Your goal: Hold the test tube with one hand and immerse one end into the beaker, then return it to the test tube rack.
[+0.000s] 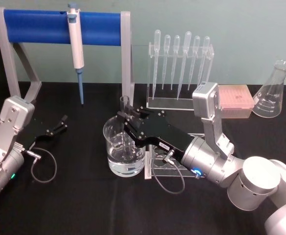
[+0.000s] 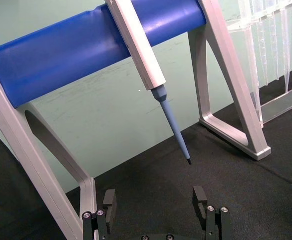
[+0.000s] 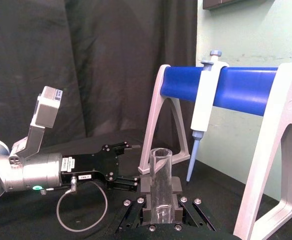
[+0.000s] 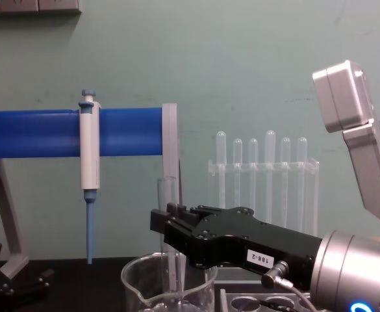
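Note:
The test tube (image 1: 124, 104) stands nearly upright with its lower end down inside the beaker (image 1: 114, 164), reaching the clear liquid there. My right gripper (image 1: 126, 119) is shut on the tube's upper part, just above the beaker's rim. From the chest view the tube (image 4: 167, 195) rises above the gripper (image 4: 169, 226) and drops into the beaker (image 4: 138, 286). In the right wrist view the tube (image 3: 160, 180) sits clamped between the fingers (image 3: 146, 186). My left gripper (image 1: 60, 123) rests open at the table's left, its fingers (image 2: 109, 204) wide apart and empty.
A blue-barred stand (image 1: 40, 28) at the back left holds a white-and-blue pipette (image 1: 76, 49). A clear rack of plastic pipettes (image 1: 181, 63), a pink box (image 1: 235, 100) and a conical flask (image 1: 274, 93) line the back right. A clear tube rack (image 1: 168, 169) sits beside the beaker.

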Available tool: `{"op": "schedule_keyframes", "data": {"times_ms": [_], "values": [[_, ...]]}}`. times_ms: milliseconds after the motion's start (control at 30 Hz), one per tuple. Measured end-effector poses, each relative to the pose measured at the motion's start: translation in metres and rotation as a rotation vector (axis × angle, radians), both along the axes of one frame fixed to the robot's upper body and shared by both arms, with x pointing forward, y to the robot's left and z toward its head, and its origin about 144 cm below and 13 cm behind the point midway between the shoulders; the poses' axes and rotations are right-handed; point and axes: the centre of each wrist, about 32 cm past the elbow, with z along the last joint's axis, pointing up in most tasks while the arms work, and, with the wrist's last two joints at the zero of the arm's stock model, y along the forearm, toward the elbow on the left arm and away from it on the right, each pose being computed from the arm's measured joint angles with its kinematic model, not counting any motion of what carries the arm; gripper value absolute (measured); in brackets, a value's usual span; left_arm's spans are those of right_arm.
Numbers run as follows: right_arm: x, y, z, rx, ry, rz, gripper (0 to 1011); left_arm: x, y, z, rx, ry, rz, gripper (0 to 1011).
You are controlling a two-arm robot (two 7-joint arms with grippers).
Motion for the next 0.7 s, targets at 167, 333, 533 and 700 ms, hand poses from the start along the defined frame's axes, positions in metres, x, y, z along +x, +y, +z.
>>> {"op": "schedule_keyframes", "data": {"times_ms": [167, 333, 533, 700], "values": [[0.0000, 0.0000, 0.0000, 0.000, 0.000, 0.000, 224, 0.0000, 0.0000, 0.0000, 0.000, 0.000, 0.000, 1000], [0.0000, 0.0000, 0.0000, 0.000, 0.000, 0.000, 223, 0.0000, 0.0000, 0.0000, 0.000, 0.000, 0.000, 1000], [0.0000, 0.0000, 0.0000, 0.000, 0.000, 0.000, 223, 0.0000, 0.0000, 0.0000, 0.000, 0.000, 0.000, 1000], [0.0000, 0.0000, 0.0000, 0.000, 0.000, 0.000, 223, 0.0000, 0.0000, 0.0000, 0.000, 0.000, 0.000, 1000]]}}
